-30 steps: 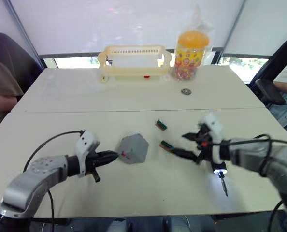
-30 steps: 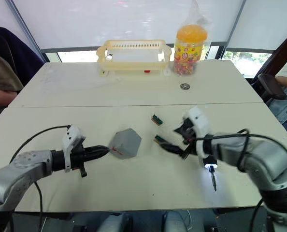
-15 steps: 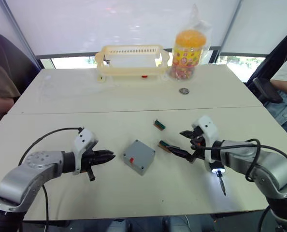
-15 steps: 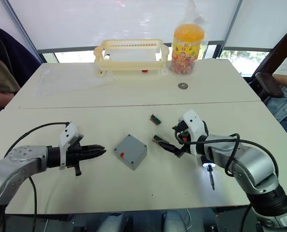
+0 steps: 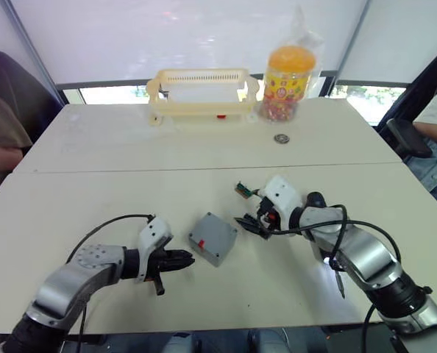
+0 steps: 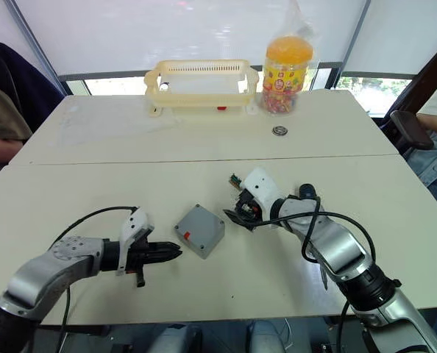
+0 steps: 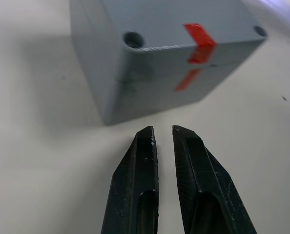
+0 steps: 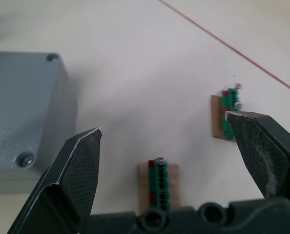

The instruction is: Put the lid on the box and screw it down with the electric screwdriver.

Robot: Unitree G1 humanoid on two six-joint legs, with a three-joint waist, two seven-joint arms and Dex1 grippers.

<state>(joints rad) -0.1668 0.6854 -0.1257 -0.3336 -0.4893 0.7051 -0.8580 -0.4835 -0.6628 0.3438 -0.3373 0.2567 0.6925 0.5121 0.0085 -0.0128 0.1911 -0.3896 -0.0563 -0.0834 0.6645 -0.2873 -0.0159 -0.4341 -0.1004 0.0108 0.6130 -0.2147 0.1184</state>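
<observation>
Box (image 7: 155, 53) far corners cut off by wrist-view edge.

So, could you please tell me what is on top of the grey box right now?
The lid sits on the box, closing it, with a red mark running across both. Screw holes show at the lid's corners. What is inside the box is covered.

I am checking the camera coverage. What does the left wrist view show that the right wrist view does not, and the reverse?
Left wrist view: the red mark, and the shut left gripper near the box. Right wrist view: two green strips, and the open right gripper. Both: the grey box and the table.
</observation>
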